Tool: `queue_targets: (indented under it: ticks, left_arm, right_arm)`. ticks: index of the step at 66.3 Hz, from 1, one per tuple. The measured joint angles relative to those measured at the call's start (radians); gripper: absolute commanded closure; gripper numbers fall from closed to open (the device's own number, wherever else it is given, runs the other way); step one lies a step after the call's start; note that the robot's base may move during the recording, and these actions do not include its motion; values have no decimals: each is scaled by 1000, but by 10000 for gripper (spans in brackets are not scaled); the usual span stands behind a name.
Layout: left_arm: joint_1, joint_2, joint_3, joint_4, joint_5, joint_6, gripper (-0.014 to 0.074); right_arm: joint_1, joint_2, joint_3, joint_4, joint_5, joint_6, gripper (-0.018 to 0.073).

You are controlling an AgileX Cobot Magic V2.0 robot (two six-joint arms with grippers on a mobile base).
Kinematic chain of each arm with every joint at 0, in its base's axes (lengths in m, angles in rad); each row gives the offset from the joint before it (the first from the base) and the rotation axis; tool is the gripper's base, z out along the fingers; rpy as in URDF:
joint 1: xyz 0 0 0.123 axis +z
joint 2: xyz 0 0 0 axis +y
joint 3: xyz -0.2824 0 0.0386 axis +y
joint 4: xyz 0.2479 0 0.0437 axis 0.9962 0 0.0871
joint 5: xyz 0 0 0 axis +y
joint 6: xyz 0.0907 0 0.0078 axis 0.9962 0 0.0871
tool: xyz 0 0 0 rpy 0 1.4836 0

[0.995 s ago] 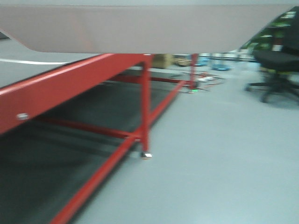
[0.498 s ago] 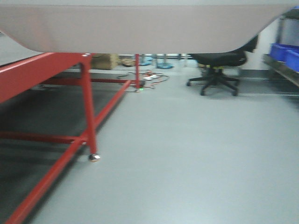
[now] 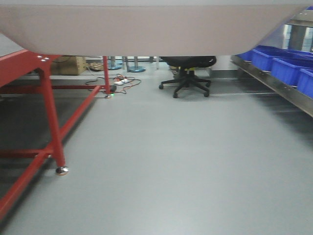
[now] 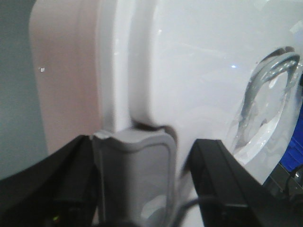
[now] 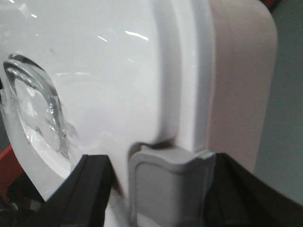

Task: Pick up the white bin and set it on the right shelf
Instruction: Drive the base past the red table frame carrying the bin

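The white bin (image 3: 146, 29) hangs in the air between my two arms; its pinkish underside fills the top of the front view. In the left wrist view, my left gripper (image 4: 142, 189) is shut on the bin's (image 4: 66, 85) rim, its black fingers (image 4: 222, 179) either side of a grey latch (image 4: 135, 175). My right gripper (image 5: 165, 189) holds the opposite rim of the bin (image 5: 241, 80) the same way, around a second grey latch (image 5: 168, 187). The glossy lid (image 4: 199, 71) shows a recessed handle (image 4: 270, 94). The right shelf (image 3: 274, 81) runs along the right edge of the front view.
Several blue bins (image 3: 283, 66) sit on the steel shelf. A red-legged table (image 3: 49, 112) stands at the left. A black office chair (image 3: 188, 73) and floor cables (image 3: 120, 82) lie ahead, with grey floor between table and shelf.
The front view has swung to the right: the red table slid left, the chair moved toward centre, and the shelf with blue bins came into view. The bin stays held.
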Motion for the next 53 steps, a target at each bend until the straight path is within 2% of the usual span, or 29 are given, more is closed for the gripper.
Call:
queue_targets:
  ticks: [53]
  left_arm:
    - [0,0,0,0,0,0,346]
  right_arm:
    - [0,0,0,0,0,0,169]
